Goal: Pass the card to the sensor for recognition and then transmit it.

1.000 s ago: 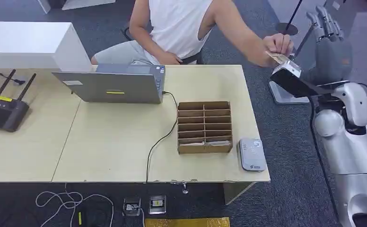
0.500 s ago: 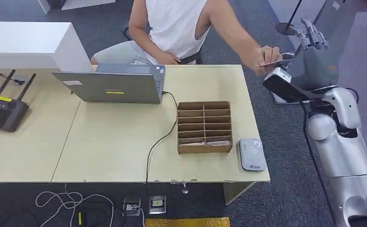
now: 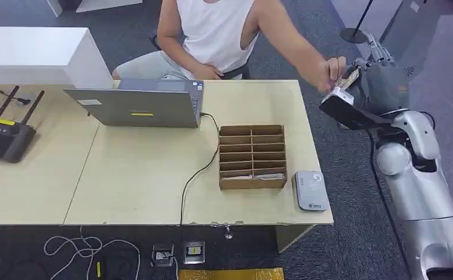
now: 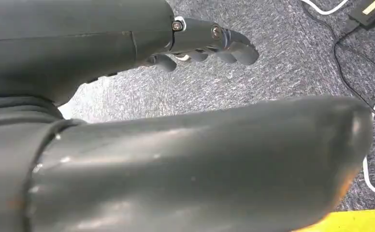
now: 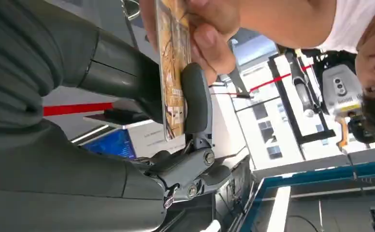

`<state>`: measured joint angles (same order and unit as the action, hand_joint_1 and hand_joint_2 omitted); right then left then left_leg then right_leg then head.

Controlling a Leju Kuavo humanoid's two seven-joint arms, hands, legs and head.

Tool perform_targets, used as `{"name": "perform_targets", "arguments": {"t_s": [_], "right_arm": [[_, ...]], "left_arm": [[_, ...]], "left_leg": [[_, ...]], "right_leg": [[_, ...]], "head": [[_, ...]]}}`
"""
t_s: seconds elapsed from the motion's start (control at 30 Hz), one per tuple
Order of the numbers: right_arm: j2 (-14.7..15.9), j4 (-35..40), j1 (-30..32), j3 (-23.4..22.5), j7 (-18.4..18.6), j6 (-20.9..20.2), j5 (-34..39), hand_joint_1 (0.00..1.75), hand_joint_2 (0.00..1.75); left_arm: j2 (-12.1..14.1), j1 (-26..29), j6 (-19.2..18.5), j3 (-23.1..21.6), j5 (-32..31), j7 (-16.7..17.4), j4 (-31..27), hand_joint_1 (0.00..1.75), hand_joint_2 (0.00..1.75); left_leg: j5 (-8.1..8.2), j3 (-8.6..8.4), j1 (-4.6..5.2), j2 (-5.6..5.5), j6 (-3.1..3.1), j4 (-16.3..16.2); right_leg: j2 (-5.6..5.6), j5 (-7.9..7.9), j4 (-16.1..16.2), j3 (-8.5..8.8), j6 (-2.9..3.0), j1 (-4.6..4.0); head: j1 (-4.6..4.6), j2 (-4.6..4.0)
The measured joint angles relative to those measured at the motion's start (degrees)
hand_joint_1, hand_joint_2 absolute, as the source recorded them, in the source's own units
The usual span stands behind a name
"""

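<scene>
- Card [image 5: 172, 67], a yellowish patterned one, stands on edge between the thumb and a dark finger [image 5: 196, 96] of the right hand [image 3: 371, 76]; the person's hand [image 5: 200, 29] grips its other end at the same time.
- In the head view the card [image 3: 347, 80] shows as a small pale sliver off the far right corner of the table [image 3: 125, 175], over the carpet, where the person's hand [image 3: 332, 71] meets the robot's raised hand.
- Right hand: thumb and finger are closed against the two faces of the card, so it pinches the card while the person has not let go.
- Left hand [image 4: 200, 41] hangs over grey carpet with its fingers stretched out and nothing in them.
- Sensor [image 3: 310, 190], a flat grey card reader, lies on the near right corner of the table, just beside the cardboard sorter [image 3: 252, 156], well apart from the card.
- The cardboard sorter has rows of slots, with pale things lying in the nearest row.
- A laptop [image 3: 136, 105] sits open toward the person at the far edge, a black cable running from it across the table.
- A black router [image 3: 5, 137] with two antennas rests at the left of the table.
- A person in a white sleeveless top [image 3: 212, 29] sits behind the table, arm stretched out to the robot's right hand.
</scene>
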<state>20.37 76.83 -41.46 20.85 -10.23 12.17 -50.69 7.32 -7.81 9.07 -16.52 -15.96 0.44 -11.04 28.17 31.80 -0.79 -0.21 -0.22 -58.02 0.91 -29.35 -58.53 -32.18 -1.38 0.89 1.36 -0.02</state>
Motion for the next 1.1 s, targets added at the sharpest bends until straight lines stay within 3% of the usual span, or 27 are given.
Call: {"name": "perform_targets", "arguments": {"t_s": [0.6, 1.1], "right_arm": [[-0.3, -0.3, 5.3, 0.3, 0.0, -3.8, 0.1, 1.75, 1.75], [-0.5, -2.6, 13.1, 1.8, 0.9, -3.3, 0.3, 1.75, 1.75]], "left_arm": [[0.0, 0.1, 0.1, 0.0, 0.4, 0.0, 0.0, 0.00, 0.00], [0.0, 0.1, 0.2, 0.0, 0.2, 0.0, 0.0, 0.00, 0.00]], "left_leg": [[0.00, 0.01, 0.00, 0.00, 0.00, 0.0], [0.01, 0.02, -0.01, 0.01, -0.01, 0.0]], "right_leg": [[0.00, 0.00, 0.0, 0.00, 0.00, 0.00], [-0.01, -0.01, 0.0, -0.03, 0.01, -0.01]], "head": [[0.02, 0.00], [0.02, 0.00]]}}
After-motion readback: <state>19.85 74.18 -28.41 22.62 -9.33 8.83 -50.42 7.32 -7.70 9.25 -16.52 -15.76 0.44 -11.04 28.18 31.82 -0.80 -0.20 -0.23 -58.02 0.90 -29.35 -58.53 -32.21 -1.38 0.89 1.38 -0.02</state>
